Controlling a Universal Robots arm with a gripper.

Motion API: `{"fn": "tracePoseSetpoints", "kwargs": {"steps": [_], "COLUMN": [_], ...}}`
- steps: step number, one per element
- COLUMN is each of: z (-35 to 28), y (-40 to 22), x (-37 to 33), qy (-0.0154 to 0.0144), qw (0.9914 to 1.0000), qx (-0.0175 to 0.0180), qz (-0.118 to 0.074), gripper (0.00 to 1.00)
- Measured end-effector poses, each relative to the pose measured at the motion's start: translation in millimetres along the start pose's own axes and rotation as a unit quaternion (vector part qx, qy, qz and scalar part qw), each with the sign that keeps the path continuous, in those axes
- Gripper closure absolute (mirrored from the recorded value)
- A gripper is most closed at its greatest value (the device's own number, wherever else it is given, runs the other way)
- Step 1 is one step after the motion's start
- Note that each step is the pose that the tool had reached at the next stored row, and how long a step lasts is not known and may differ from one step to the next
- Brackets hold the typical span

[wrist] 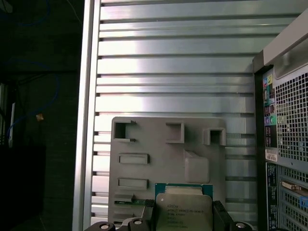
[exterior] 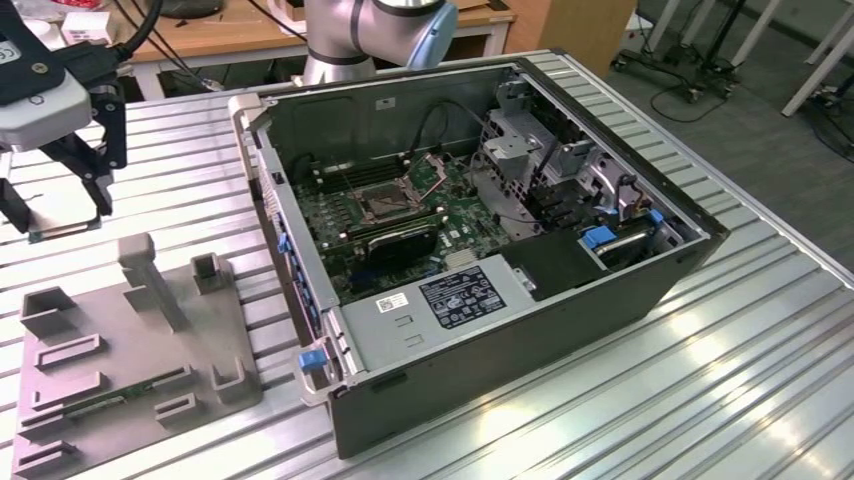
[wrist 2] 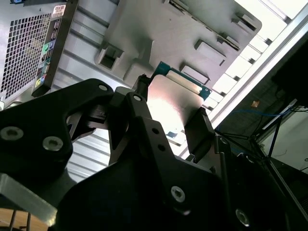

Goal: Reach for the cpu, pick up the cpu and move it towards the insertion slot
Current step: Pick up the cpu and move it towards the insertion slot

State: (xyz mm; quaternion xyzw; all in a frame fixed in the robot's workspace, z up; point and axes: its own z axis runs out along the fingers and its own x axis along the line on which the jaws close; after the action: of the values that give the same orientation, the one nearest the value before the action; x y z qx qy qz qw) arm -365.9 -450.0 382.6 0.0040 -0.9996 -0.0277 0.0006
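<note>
Silvery-beige and flat, the cpu (wrist: pixel 184 211) is pinched by its edges between the gripper's (wrist 2: pixel 171 120) closed-in fingers, held up off the grey tray (wrist: pixel 144 144). The insertion slot (exterior: pixel 379 203) lies well apart, toward the exterior view's right. Both wrist views show the chip's face and grip — the exterior view shows the socket.
</note>
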Motion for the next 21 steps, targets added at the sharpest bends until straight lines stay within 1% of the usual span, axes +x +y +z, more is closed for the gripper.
{"fn": "tracePoseSetpoints", "kwargs": {"steps": [21], "z": [0.0], "y": [-0.1], "x": [-5.5], "qy": [0.0], "qw": [1.0], "qx": [0.0], "qz": [0.0], "gripper": [0.45]}}
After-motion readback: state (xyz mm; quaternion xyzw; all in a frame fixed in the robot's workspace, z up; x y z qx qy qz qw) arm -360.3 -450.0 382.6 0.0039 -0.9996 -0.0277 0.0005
